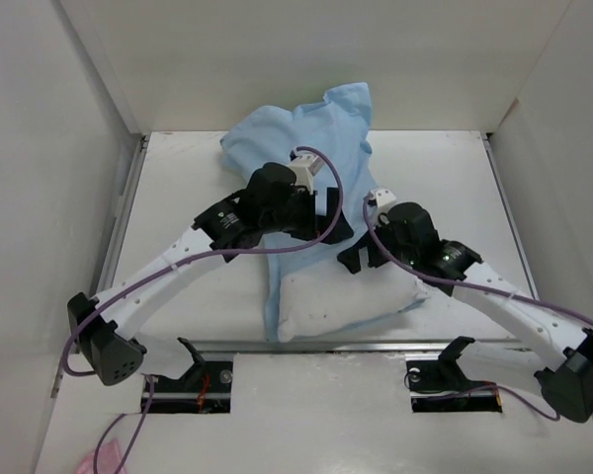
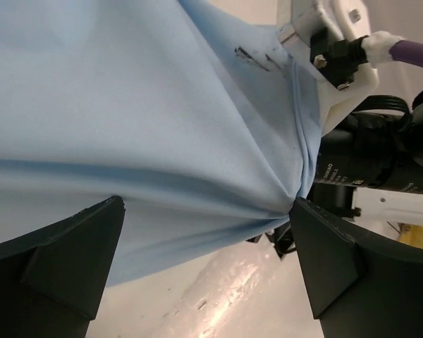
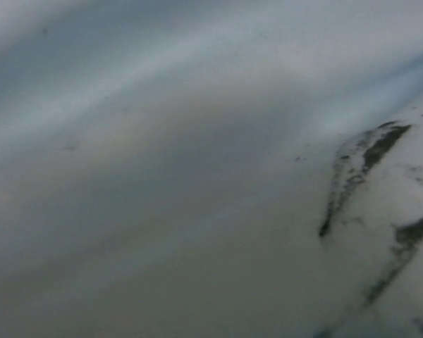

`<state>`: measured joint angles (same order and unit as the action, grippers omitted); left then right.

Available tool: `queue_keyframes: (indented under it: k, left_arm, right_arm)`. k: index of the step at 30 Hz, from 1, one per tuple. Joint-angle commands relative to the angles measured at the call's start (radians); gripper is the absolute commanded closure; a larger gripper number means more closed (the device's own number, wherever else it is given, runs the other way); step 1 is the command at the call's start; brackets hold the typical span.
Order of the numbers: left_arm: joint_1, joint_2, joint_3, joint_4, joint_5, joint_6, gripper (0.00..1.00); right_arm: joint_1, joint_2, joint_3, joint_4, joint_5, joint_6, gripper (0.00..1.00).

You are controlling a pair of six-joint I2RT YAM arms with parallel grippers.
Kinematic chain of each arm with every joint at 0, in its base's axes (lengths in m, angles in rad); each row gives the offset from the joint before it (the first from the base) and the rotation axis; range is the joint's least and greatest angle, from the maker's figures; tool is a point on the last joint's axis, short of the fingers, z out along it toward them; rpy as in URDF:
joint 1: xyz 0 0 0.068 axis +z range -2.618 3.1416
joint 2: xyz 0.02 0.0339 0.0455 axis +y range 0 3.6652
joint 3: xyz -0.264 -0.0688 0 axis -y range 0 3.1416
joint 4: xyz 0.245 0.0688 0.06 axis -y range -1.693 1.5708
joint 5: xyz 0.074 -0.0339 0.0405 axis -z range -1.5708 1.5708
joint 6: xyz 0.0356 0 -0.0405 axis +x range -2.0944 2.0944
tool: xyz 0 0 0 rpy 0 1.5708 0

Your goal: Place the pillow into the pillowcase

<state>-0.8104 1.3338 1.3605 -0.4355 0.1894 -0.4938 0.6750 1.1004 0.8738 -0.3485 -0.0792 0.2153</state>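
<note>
Pillow sits front-centre on the bench, near the arm bases, long side across. Pillowcase runs from a heap at the back wall down over the pillow's far side, and a blue strip hugs the pillow's left edge. Can't tell if any of the pillow is actually inside the sack. Near half is plainly bare, so insertion looks early or partial.

Likely reason for the layout: the case mouth is being held up and open at the pillow's far edge so the cloth can be drawn over it. That's a judgement, the mouth itself is hidden under the arms.

Left arm reaches diagonally from its base to bench centre, wrist tipped down over the blue cloth. In the left wrist view the left jaws are spread wide, both fingers well apart. The cloth is stretched taut above them and bunches to a point right at the tip of the finger on that view's right. Looks hooked or pulled there, not pinched between the jaws.

Right arm comes in from the other side, with its head just beside the left one, over the pillow's far edge. Its wrist camera shows close against the bunched cloth. Right jaws: can't tell, the right wrist view is only blurred fabric, no fingers in it.
</note>
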Motion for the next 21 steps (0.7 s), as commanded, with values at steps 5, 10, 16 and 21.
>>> queue_keyframes:
  k: [5, 10, 16, 21]
  left_arm:
    - [0.148, 0.120, 0.063, -0.012, -0.334, 0.086, 0.00]
    - [0.236, 0.250, 0.164, 0.038, -0.311, 0.121, 0.00]
    - [0.306, 0.435, 0.429, -0.058, -0.334, 0.185, 0.00]
    - [0.306, 0.588, 0.485, -0.077, -0.288, 0.257, 0.00]
  right_arm:
    - [0.020, -0.148, 0.107, -0.375, -0.218, 0.139, 0.00]
    - [0.020, -0.093, 0.037, -0.362, -0.220, 0.162, 0.00]
    - [0.020, -0.171, 0.048, -0.342, -0.192, 0.072, 0.00]
    - [0.020, -0.263, 0.109, -0.365, -0.208, -0.004, 0.00]
